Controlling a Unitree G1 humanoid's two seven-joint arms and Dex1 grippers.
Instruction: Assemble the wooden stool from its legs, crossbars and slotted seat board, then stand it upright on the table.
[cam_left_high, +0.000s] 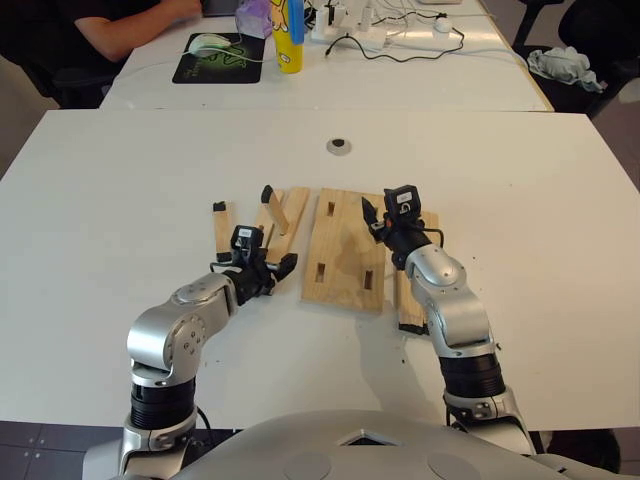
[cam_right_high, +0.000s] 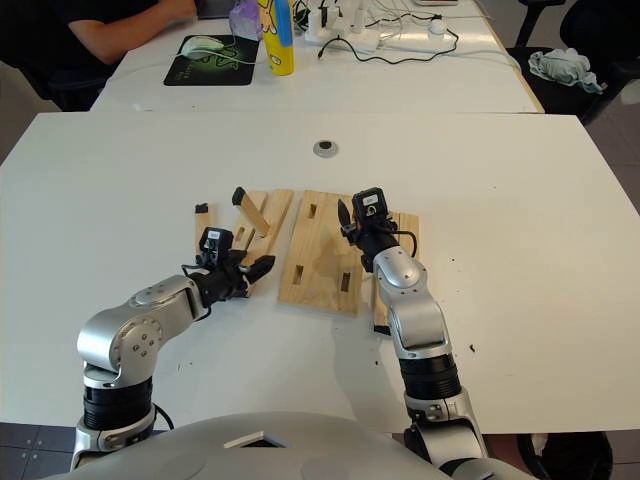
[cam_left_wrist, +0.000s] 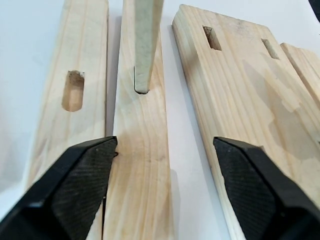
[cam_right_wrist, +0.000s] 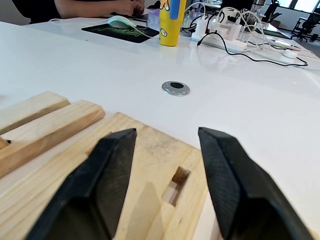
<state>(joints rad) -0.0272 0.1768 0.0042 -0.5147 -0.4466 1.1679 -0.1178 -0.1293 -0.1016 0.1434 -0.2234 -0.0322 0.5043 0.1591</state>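
Observation:
The slotted seat board (cam_left_high: 345, 250) lies flat in the middle of the white table (cam_left_high: 120, 200). To its left lie several wooden legs and crossbars (cam_left_high: 268, 222), one crossbar (cam_left_wrist: 145, 40) standing up from a leg. My left gripper (cam_left_high: 272, 265) hovers open at the near end of these pieces, its fingers straddling one leg (cam_left_wrist: 142, 165) beside a slotted leg (cam_left_wrist: 75, 90). My right gripper (cam_left_high: 385, 215) is open low over the seat board's far right part, near a slot (cam_right_wrist: 175, 182). Another wooden piece (cam_left_high: 410, 305) lies under my right forearm.
A round metal grommet (cam_left_high: 339, 146) sits in the table beyond the board. On the desk behind stand a yellow cup (cam_left_high: 289, 40), a mouse pad (cam_left_high: 220, 58) and cables (cam_left_high: 400, 35). A cloth (cam_left_high: 565, 65) lies at the far right.

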